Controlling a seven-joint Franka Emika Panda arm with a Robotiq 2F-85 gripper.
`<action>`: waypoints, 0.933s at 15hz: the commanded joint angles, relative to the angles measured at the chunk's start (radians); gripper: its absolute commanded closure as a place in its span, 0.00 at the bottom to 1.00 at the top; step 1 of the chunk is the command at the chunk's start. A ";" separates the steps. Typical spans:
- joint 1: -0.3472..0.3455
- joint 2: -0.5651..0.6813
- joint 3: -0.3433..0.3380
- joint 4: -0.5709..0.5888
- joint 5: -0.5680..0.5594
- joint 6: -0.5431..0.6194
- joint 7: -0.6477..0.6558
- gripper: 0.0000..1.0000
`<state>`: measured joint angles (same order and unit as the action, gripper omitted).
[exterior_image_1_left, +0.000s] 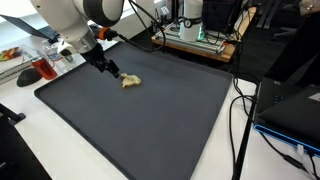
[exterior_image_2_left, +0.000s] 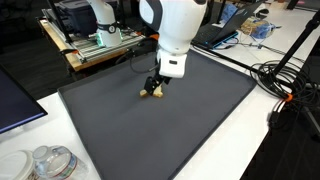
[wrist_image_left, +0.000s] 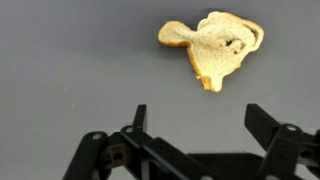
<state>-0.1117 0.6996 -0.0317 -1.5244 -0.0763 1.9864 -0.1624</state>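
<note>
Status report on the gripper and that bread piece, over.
Gripper open, empty, low over the grey mat. Bread piece lying on the mat just ahead of the jaws, untouched. Nothing between them.

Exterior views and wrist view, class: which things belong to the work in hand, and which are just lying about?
In hand:
gripper, open, close to the food
bread piece, lying on the dark mat

Lying about:
clear plastic jars, off the mat's corner
cables, beside the mat
</note>
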 joint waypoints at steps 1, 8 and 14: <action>0.079 0.091 -0.045 0.155 -0.075 -0.138 0.128 0.00; 0.184 0.140 -0.058 0.230 -0.129 -0.235 0.319 0.00; 0.233 0.026 -0.047 0.054 -0.123 -0.104 0.431 0.00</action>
<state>0.1022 0.8151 -0.0813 -1.3421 -0.1880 1.8020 0.2238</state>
